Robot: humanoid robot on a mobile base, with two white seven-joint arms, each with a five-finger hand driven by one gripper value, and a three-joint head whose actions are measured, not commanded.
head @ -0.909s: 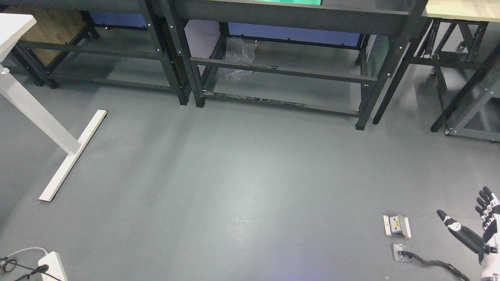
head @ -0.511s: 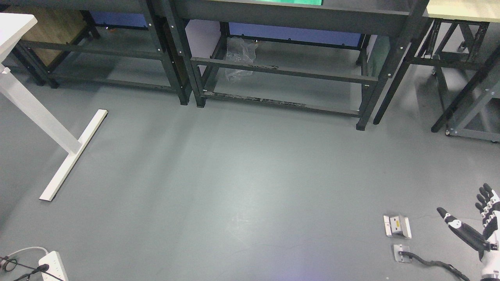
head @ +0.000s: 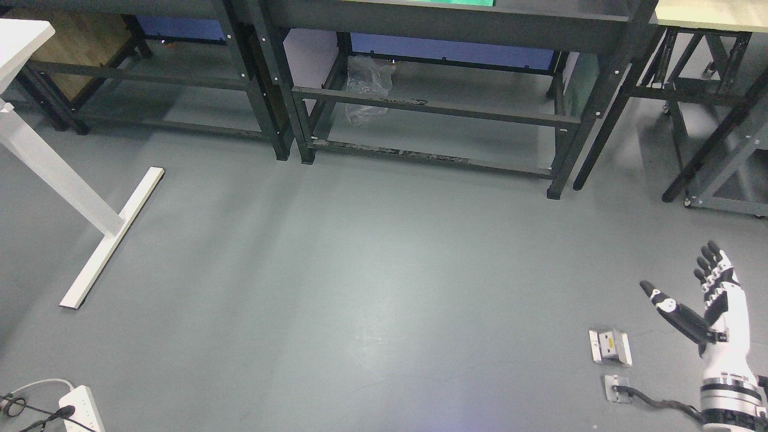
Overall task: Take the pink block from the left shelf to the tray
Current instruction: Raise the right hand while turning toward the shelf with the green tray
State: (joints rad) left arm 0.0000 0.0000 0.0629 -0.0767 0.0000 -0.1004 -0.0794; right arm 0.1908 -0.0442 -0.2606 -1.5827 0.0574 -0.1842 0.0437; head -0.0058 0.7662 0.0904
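My right hand (head: 690, 282) shows at the lower right of the head view, above the grey floor. Its fingers (head: 711, 264) are spread, the thumb stands apart, and it holds nothing. No pink block and no tray show in the view. The left arm is out of view. Only the lower frames of the dark shelves (head: 432, 108) along the back show, with the edge of a green surface at the top.
A white table leg and foot (head: 111, 237) stand at the left. A power strip (head: 81, 408) with cables lies at the lower left. Two metal floor plates (head: 609, 347) and a black cable (head: 657, 401) lie near my right hand. A crumpled plastic bag (head: 366, 90) lies under the middle shelf.
My right hand has risen and moved a little left, so that the wrist and forearm now show. The view itself has barely shifted.
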